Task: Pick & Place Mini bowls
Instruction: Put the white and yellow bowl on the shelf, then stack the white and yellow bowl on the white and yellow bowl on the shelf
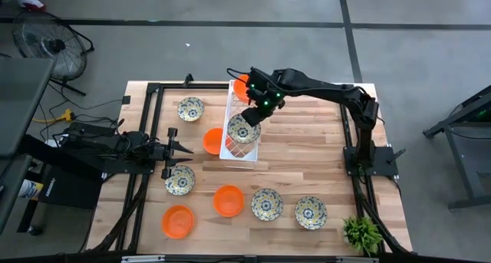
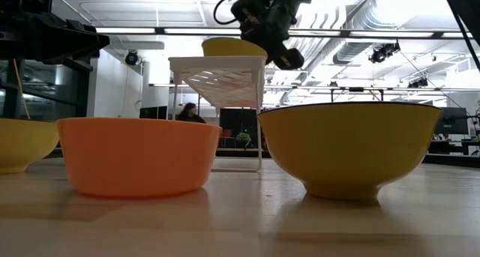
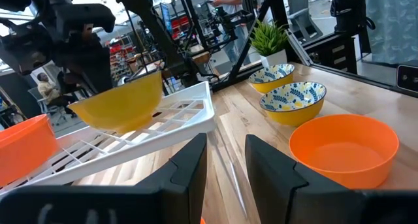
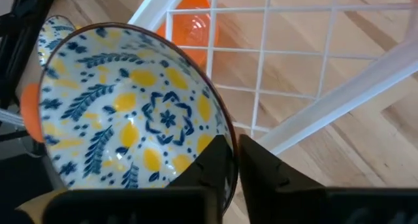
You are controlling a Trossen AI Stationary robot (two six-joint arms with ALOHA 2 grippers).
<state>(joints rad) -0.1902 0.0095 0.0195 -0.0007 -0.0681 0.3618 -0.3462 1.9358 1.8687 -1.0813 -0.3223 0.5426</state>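
Observation:
A white lattice tray (image 1: 230, 149) stands on legs in the middle of the table. My right gripper (image 1: 255, 116) reaches over it from the table's right side and is shut on a cream floral bowl (image 1: 242, 130) with a yellow outside (image 3: 121, 103). An orange bowl (image 1: 241, 87) sits on the tray's far end. Another orange bowl (image 1: 211, 140) rests on the table against the tray's left side. More floral bowls (image 1: 190, 109) (image 1: 179, 180) (image 1: 266, 204) (image 1: 311, 212) and orange bowls (image 1: 228, 200) (image 1: 177, 221) stand on the table. My left gripper (image 1: 186, 149) waits open, left of the tray. My right gripper pinches the floral bowl's rim (image 4: 225, 129), one finger (image 4: 215, 165) inside the bowl and one (image 4: 264, 175) outside. The fingers come from above, slanting down. The bowl hangs slightly tilted over the tray's lattice (image 3: 163, 119); whether its base touches the lattice, I cannot tell.
A small potted plant (image 1: 362, 234) stands at the table's near right corner. Black frame rails (image 1: 146, 125) run along the table's left and right sides. Bare wood shows right of the tray (image 1: 307, 140). A fan (image 1: 46, 44) stands on the floor beyond the table's far left corner.

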